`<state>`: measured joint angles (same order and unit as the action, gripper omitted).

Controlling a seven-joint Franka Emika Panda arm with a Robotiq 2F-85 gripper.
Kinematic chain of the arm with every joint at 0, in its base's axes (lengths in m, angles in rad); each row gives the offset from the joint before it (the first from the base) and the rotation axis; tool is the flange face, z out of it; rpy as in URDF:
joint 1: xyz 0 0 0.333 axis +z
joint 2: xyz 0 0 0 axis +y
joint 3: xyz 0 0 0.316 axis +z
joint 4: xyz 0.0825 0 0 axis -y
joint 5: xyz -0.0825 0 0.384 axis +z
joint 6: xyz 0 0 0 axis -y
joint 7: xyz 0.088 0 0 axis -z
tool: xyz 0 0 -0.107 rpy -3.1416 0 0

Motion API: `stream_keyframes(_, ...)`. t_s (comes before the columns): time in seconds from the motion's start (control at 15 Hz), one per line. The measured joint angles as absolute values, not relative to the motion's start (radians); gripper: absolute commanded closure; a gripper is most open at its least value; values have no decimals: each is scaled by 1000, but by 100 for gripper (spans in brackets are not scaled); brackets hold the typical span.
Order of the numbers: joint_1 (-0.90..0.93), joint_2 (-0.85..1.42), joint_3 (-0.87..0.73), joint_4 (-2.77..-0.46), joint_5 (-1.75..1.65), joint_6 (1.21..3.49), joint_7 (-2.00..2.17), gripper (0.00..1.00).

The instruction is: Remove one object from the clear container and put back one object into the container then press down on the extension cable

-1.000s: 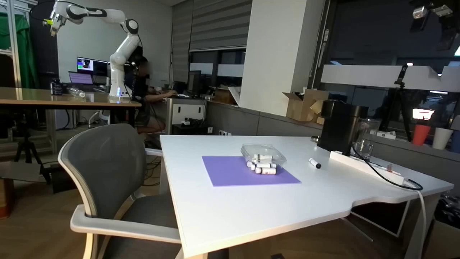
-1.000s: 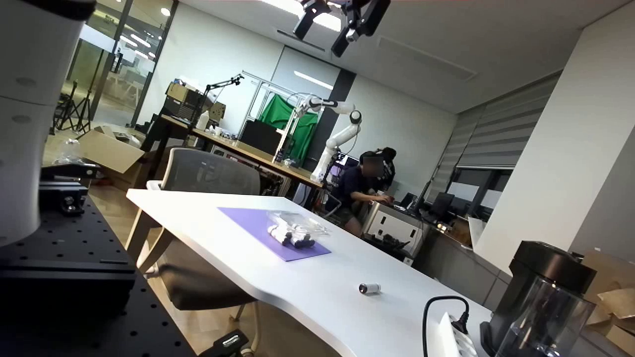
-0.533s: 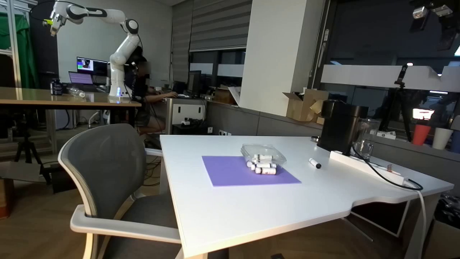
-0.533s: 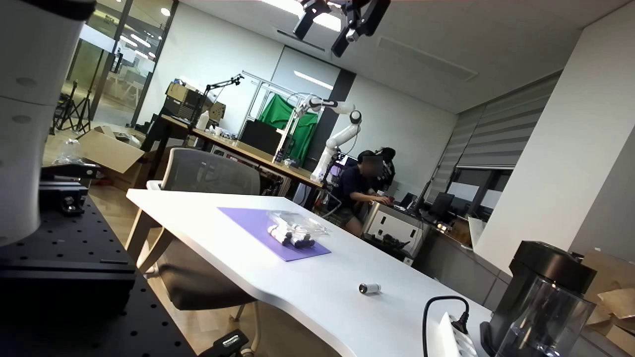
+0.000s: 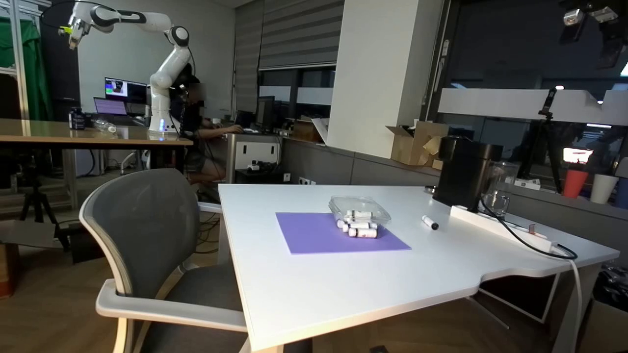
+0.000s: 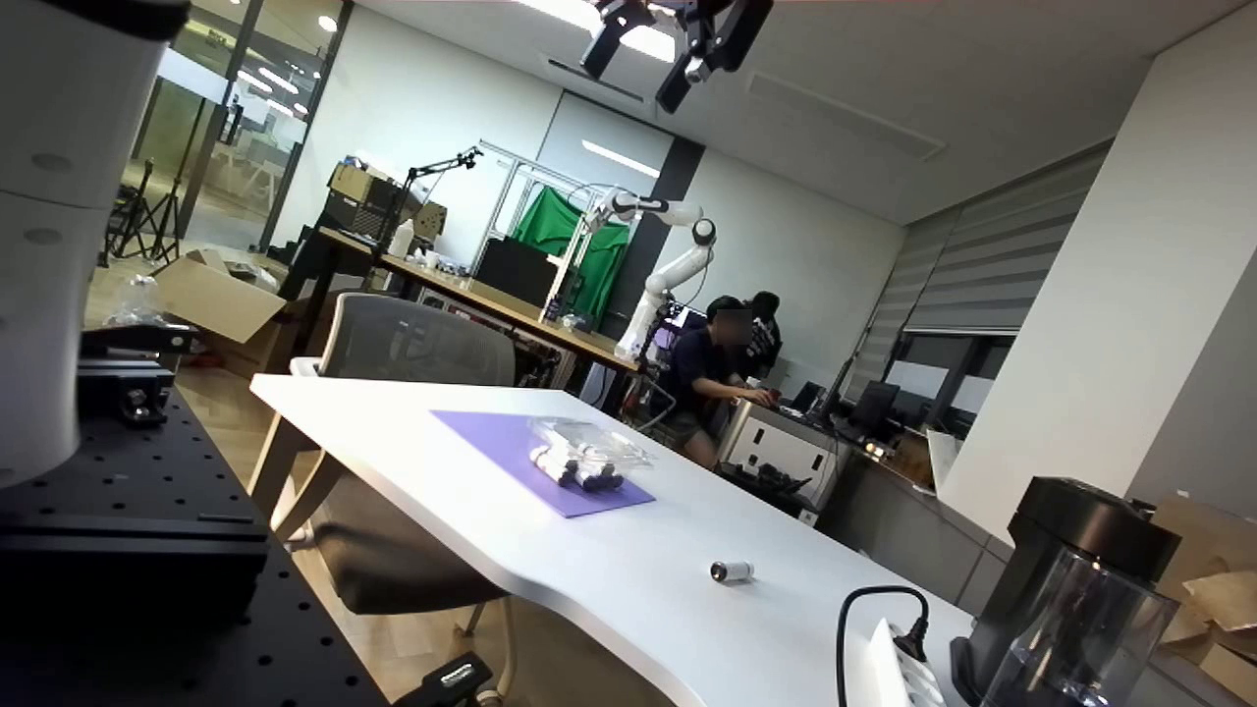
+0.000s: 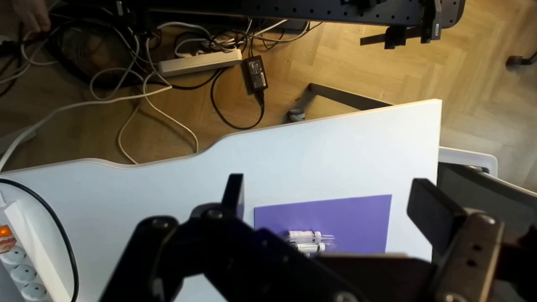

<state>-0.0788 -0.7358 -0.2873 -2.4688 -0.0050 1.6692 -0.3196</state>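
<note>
Pincer spread wide, gripping nothing, high above the counter; the clear container sits on the purple mat, well apart from the extension cable. An off-centre descent would probably snag the container's thin rim and tip it, while a nudge could set the lone vial, lying on its side between mat and cable, rolling
</note>
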Motion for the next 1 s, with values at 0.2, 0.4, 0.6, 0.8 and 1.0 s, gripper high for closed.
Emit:
stream_keyframes(0.2,-79,-735,-287,-2470,-4,1672,-322,0)
stream_keyframes(0.4,-79,-711,-296,-2469,11,1750,-335,0)
stream_keyframes(0.6,-78,-611,-348,-2441,65,1881,-367,0)
stream_keyframes(0.8,-45,-437,-427,-2378,148,2006,-461,0)
stream_keyframes(1.0,20,-244,-511,-2291,277,2061,-562,0)
